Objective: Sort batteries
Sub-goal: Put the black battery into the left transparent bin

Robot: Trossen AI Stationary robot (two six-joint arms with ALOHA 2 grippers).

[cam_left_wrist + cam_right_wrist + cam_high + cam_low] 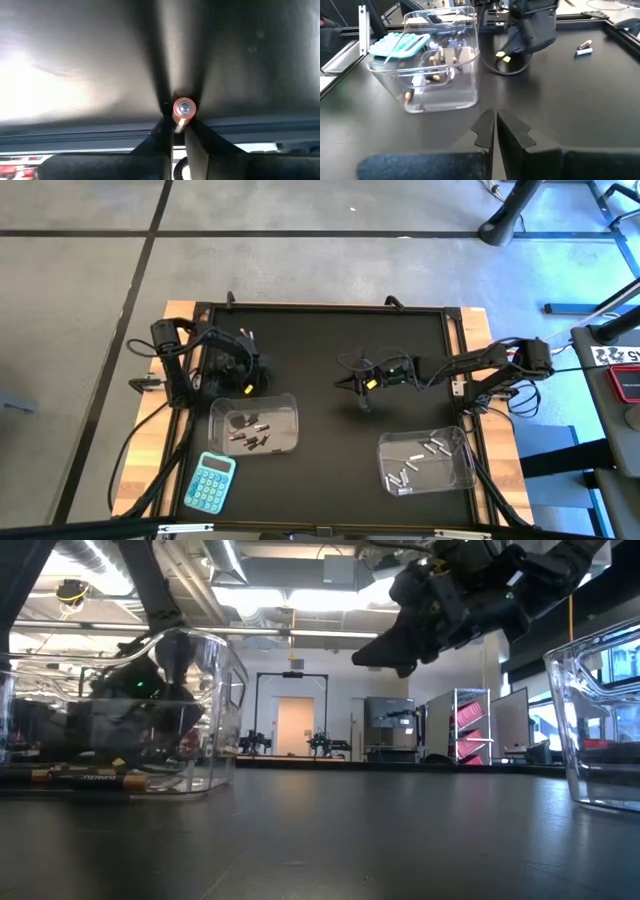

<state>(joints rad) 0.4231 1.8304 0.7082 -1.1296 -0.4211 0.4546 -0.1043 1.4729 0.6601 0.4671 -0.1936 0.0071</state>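
My left gripper (181,124) is at the table's left, just beyond the left clear tub (255,425), pointing down at the black mat and shut on a small battery (183,108) with a copper-red end. It also shows in the right wrist view (530,30). That tub holds several dark batteries (432,77). My right gripper (495,125) hovers over the middle of the mat (355,380), shut and empty. The right tub (425,460) holds several silvery batteries. One silvery battery (583,48) lies loose on the mat. My left gripper pinches the battery between its two fingertips (197,131), on the battery's sides just below its copper-red end (179,121). The fingers come from above, pointing down at the mat. Whether the battery touches the mat, I cannot tell.
A blue calculator (210,482) lies at the near left, beside the left tub. The black mat is framed by a raised rim (320,307) on a wooden table. Bare mat lies between the two tubs (400,810).
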